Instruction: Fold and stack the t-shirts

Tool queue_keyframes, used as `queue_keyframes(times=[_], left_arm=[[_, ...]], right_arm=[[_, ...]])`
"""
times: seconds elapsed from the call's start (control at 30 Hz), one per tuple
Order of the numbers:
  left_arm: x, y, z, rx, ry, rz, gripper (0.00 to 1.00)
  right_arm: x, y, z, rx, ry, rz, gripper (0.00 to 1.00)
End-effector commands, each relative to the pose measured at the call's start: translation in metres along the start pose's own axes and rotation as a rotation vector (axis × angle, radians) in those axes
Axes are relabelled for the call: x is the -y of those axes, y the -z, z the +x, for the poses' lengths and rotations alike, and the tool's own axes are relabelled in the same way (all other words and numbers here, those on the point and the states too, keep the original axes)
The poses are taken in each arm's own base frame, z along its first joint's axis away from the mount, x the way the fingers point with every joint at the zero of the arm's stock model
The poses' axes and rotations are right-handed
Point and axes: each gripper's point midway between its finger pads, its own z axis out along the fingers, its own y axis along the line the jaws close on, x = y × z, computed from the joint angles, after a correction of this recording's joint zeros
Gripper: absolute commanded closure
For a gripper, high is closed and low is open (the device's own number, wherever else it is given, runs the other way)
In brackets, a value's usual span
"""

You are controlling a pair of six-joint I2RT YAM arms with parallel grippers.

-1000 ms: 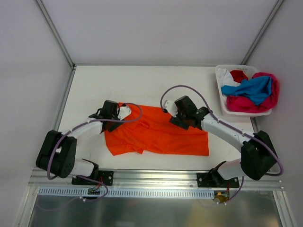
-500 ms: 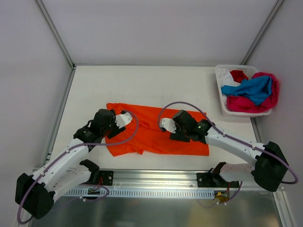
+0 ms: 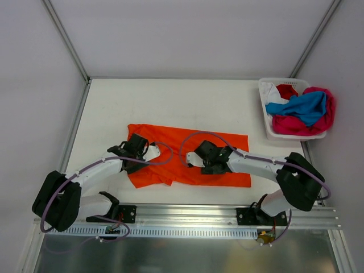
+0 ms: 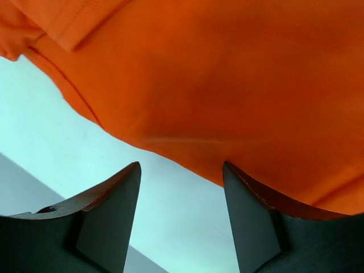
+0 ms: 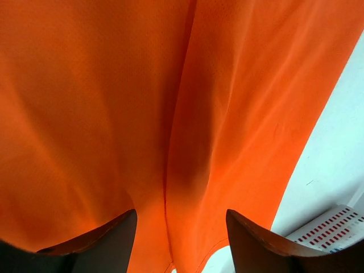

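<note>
Orange t-shirt [image 3: 227, 165] (spread as it was a second ago), left fingers [image 4: 108, 216] and right fingers [image 5: 261, 244] wide apart over it.

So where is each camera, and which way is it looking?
Top camera: above, behind the arms, looking down at the table, orange t-shirt and basket; left arm and right arm show.
Left wrist: on the left arm, looking past its open jaws at the shirt's edge and table.
Right wrist: on the right arm, looking past its open jaws at the shirt.
All three see the orange t-shirt.
</note>
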Motion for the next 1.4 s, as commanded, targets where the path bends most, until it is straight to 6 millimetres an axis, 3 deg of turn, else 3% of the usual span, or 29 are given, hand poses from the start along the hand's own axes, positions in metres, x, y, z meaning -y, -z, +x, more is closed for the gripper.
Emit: queue_keyframes(times=[0.0, 0.3, 0.57, 0.63, 0.67, 0.73, 0.77, 0.83, 0.97, 1.03, 1.17, 1.2, 1.3, 1.37], left_arm=[[-0.038, 0.002, -0.007, -0.041, -0.03, -0.152, 0.4], [-0.096, -0.005, -0.009, -0.067, 0.061, -0.304, 0.41], [-0.111, -0.03, -0.019, -0.065, 0.088, -0.346, 0.44], [-0.105, -0.029, -0.033, 0.021, 0.124, -0.301, 0.44], [-0.1, -0.019, -0.038, 0.07, 0.139, -0.263, 0.43], [-0.073, -0.01, -0.06, 0.213, 0.146, -0.117, 0.42], [-0.07, 0.006, -0.07, 0.284, 0.149, -0.103, 0.41], [-0.046, 0.02, -0.081, 0.354, 0.147, -0.016, 0.4], [-0.019, 0.057, -0.102, 0.487, 0.171, 0.128, 0.4], [0.0, 0.064, -0.105, 0.498, 0.164, 0.21, 0.39], [0.04, 0.038, -0.093, 0.34, 0.083, 0.324, 0.39], [0.042, 0.024, -0.08, 0.263, 0.059, 0.288, 0.4], [0.038, -0.004, -0.066, 0.15, 0.003, 0.191, 0.43], [0.033, -0.012, -0.069, 0.149, -0.011, 0.154, 0.43]], right_arm=[[0.018, -0.008, -0.001, -0.044, 0.03, 0.094, 0.33], [0.041, -0.033, 0.01, -0.129, 0.02, 0.205, 0.33], [0.074, -0.047, 0.032, -0.144, -0.126, 0.236, 0.32], [0.076, -0.049, 0.033, -0.141, -0.141, 0.23, 0.32], [0.076, -0.049, 0.034, -0.14, -0.145, 0.228, 0.32], [0.073, -0.05, 0.034, -0.138, -0.148, 0.22, 0.32], [0.073, -0.05, 0.034, -0.138, -0.152, 0.218, 0.32], [0.071, -0.051, 0.034, -0.137, -0.156, 0.214, 0.32], [0.069, -0.054, 0.032, -0.138, -0.16, 0.199, 0.32], [0.069, -0.053, 0.032, -0.14, -0.159, 0.198, 0.32], [0.07, -0.051, 0.031, -0.14, -0.157, 0.198, 0.32], [0.072, -0.05, 0.03, -0.138, -0.159, 0.202, 0.32], [0.074, -0.048, 0.029, -0.137, -0.162, 0.205, 0.32], [0.074, -0.046, 0.029, -0.134, -0.168, 0.203, 0.32]])
